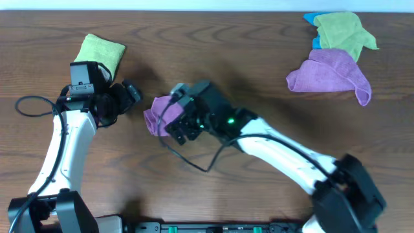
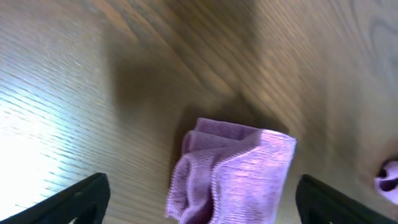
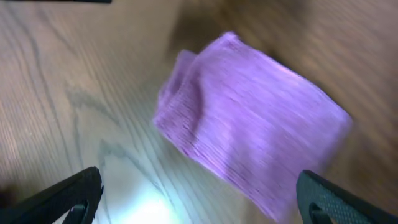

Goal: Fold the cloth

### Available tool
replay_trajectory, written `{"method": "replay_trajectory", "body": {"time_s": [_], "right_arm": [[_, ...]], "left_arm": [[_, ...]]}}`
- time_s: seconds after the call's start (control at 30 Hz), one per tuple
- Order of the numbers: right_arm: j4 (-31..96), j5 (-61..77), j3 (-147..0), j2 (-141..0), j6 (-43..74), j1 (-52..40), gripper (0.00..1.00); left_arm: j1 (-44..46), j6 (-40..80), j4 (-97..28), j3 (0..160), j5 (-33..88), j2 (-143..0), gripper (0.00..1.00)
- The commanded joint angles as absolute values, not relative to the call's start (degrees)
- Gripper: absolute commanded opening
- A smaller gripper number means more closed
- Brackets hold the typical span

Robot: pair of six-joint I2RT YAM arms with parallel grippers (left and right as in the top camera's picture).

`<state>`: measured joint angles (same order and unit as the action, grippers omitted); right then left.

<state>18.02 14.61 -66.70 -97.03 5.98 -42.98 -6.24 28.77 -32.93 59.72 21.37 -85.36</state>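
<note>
- You have the cloth lying on the counter as a small folded wad, its layered edges showing in the left wrist view.
- Left gripper: jaws wide apart, nothing clamped, just left of the cloth.
- Right gripper: jaws wide apart over the cloth's right side. The view is blurred, so I cannot tell if they touch it.
- A folded green cloth lies far left of the cloth, and a paler purple cloth well to its right.

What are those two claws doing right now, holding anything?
Left gripper: open, holding nothing; the cloth lies loose in front of it.
Right gripper: open, holding nothing.
</note>
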Motion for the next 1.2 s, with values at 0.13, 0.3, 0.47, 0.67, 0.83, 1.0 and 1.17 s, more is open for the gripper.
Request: {"method": "replay_trajectory", "body": {"time_s": [0.13,0.3,0.47,0.67,0.83,1.0,1.17], "right_arm": [[30.87,12.23,-67.61,-85.6,6.68,-33.15,0.99],[36.91,12.21,-64.53,-77.49,4.62,-26.81,0.99],[36.6,12.21,-55.22,-65.54,5.34,-22.96,0.99],[37.76,12.27,-44.82,-49.89,9.93,-19.86,0.99],[43.2,12.19,-40.64,-38.54,12.47,-19.42,0.99],[49.39,12.21,-39.72,-32.21,15.0,-19.42,0.99],[50.0,12.19,-39.72,-29.93,15.0,-19.42,0.99]], "left_arm": [[-6.52,32.99,-36.75,60.99,26.94,-84.2,0.95],[-5.96,33.06,-39.11,59.64,28.12,-84.2,0.96],[-5.19,35.75,-36.56,54.98,29.8,-84.2,0.96],[-5.17,40.45,-28.32,47.16,34.57,-84.2,0.96],[-5.17,41.95,-24.32,42.57,36.07,-84.2,0.95],[-4.49,45.1,-18.48,37.74,37.08,-84.2,0.95],[-4.29,48.34,-11.79,33.56,37.15,-84.2,0.95]]}}
